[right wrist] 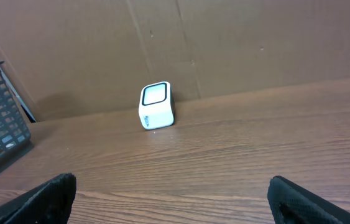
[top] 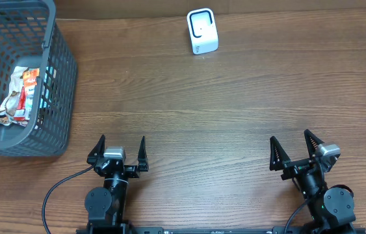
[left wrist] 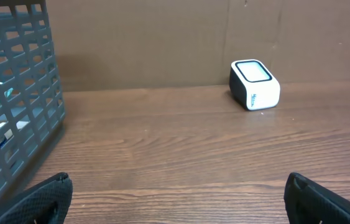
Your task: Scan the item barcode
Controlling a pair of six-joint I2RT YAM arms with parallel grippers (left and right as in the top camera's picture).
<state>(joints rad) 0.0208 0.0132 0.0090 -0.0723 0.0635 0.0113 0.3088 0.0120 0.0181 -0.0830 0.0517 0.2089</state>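
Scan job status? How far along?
Done: nothing. In hand: nothing; left hand and right hand stand open, empty, at the near side. Left: take a packet from the basket, present its barcode to the white scanner at the far side.

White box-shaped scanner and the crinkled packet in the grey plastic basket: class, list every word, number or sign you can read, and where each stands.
White box-shaped scanner: small blue mark on its side, too blurred to read.
Crinkled red-and-white packet in the grey plastic basket: printing too small to read.
Nothing legible to quote.
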